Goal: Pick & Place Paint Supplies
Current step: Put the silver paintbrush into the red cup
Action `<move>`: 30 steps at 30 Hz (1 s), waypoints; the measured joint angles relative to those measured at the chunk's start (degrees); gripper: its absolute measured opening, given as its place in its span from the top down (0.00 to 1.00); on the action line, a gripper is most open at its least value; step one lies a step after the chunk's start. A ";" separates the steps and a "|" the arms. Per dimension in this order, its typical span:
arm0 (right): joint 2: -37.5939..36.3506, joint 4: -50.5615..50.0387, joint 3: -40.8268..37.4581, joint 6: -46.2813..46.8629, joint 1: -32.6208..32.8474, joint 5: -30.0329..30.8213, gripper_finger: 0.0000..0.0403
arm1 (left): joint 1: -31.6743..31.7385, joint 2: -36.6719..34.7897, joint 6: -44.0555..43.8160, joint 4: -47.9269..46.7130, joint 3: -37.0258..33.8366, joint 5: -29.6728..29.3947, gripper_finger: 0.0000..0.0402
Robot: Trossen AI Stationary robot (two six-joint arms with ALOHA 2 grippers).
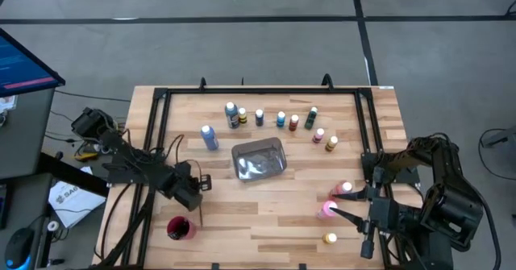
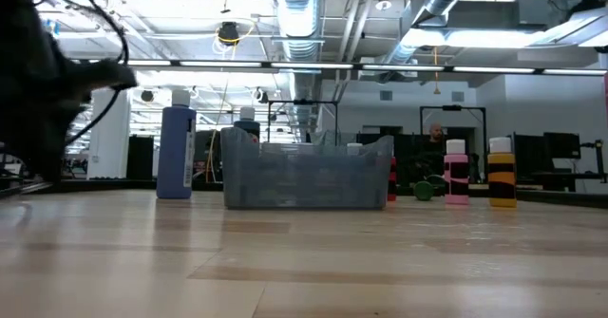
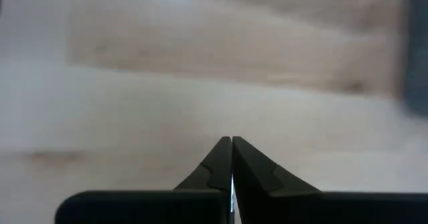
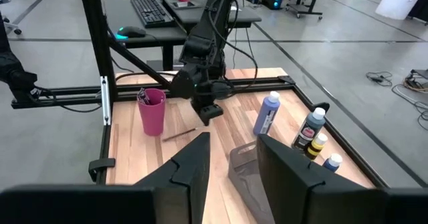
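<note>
Paint bottles mostly unsorted. A row of them stands along the far side of the table: a blue-and-yellow bottle, then small ones running toward 3 o'clock, ending in a pink bottle and a yellow bottle. A taller blue bottle stands apart, at about 10 o'clock from the grey tray. The tray sits mid-table and, as far as I can see, holds no bottles.

Three more bottles are at my right side: two pink-lit ones close together and a yellow-capped one nearer the front edge.

Brushes: some stand in the red cup at the front left, and one thin brush is just beside the cup.

My left end effector is at 1 o'clock from the cup, fingers pressed fully together; whether they pinch anything I cannot tell. My right end effector is partly spread and empty, high above the table.

My judgement: early in the job. Some brushes are cupped; all bottles and one brush remain.
</note>
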 joint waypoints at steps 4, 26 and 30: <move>0.00 0.01 0.00 0.01 0.00 0.01 0.71 | 1.28 -3.41 5.87 -0.14 0.04 -2.89 1.00; 0.00 0.28 0.00 -0.66 -4.64 0.47 0.71 | -1.99 -36.96 67.59 24.95 0.20 -18.90 1.00; 0.00 0.33 0.02 1.61 -5.86 0.47 0.71 | -5.12 -40.65 80.83 34.30 0.22 -16.80 1.00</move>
